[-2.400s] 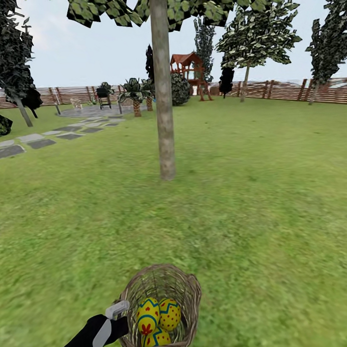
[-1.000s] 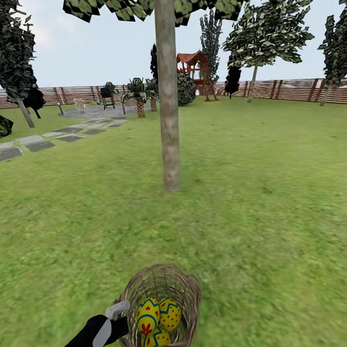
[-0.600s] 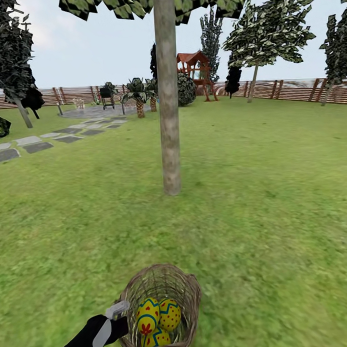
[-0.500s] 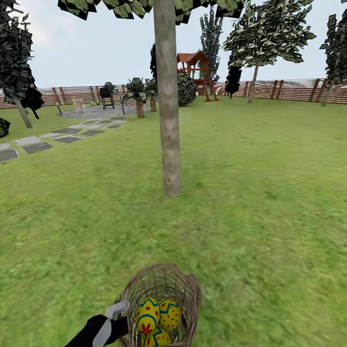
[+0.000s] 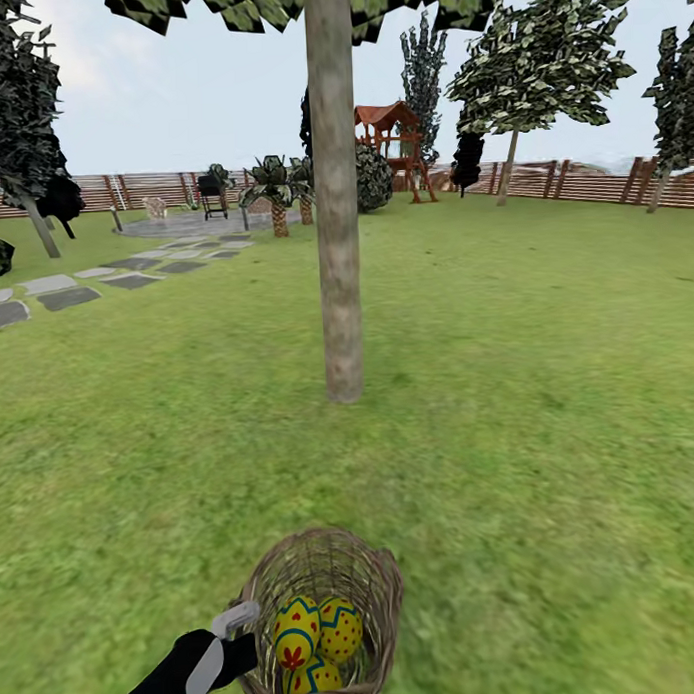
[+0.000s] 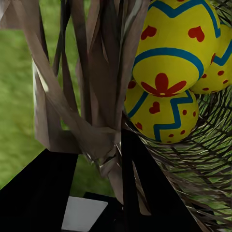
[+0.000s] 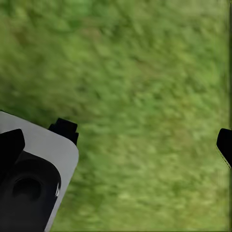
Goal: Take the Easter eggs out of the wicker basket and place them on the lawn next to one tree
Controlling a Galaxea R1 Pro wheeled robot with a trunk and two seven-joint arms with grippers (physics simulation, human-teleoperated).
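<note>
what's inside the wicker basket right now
Three Easter eggs lie piled in the wicker basket, yellow with red and blue patterns. The lowest egg is partly covered by the other two. The basket floor beneath them is hidden.

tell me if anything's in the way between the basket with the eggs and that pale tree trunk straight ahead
Nothing visible is. In the head view, bare lawn runs from the wicker basket, held at its rim by the left gripper with all three Easter eggs inside, to the foot of the tree. The stepping stones lie well off to the left.
</note>
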